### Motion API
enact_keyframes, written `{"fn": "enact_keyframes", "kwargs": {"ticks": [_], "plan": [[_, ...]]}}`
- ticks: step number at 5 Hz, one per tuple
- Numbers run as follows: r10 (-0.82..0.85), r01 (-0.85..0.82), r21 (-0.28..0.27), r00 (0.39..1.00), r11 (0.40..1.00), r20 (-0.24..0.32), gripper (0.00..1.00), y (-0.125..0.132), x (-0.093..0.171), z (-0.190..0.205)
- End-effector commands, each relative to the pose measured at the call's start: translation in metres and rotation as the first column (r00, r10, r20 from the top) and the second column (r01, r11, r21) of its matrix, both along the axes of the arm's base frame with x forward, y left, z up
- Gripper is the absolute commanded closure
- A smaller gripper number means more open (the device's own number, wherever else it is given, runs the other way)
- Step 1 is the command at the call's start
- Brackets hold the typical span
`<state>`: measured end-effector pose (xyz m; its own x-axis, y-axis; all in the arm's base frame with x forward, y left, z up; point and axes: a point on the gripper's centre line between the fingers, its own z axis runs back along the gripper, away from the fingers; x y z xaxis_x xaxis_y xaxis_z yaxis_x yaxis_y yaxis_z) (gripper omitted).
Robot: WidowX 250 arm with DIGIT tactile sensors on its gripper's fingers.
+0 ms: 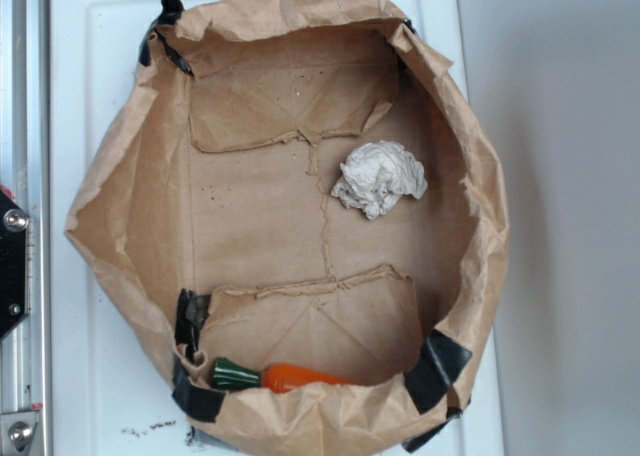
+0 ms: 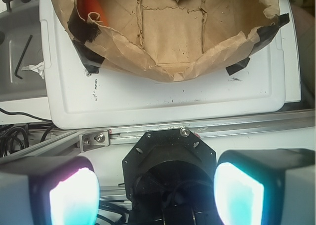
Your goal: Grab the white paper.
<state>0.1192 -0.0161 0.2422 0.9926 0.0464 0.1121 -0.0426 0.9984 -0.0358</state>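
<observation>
White paper (image 1: 379, 179) lies crumpled inside the brown paper bag (image 1: 110, 176), toward two o'clock. Gripper (image 2: 154, 190) waits outside, fingers (image 2: 74, 195) spread, empty. Reaching hasn't begun; next likely calls for travelling over the rim and descending.

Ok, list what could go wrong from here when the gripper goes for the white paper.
1. The white paper lies inside the brown paper bag, whose raised, crumpled walls could snag the open gripper on its way in.
2. The wad rests on the thin bag floor, so the fingers might pinch the bag along with it.
3. The wad looks light and springy; it may slip aside rather than get gripped.
</observation>
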Motion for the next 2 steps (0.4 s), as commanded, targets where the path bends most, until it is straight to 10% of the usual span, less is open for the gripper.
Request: {"fn": "enact_keyframes", "kwargs": {"ticks": [1, 2], "plan": [[0.000, 0.000, 0.000, 1.000, 1.000, 0.000, 0.00, 0.000, 0.000, 0.000], [0.022, -0.022, -0.025, 1.000, 0.999, 0.002, 0.00, -0.009, 0.050, -0.017]]}}
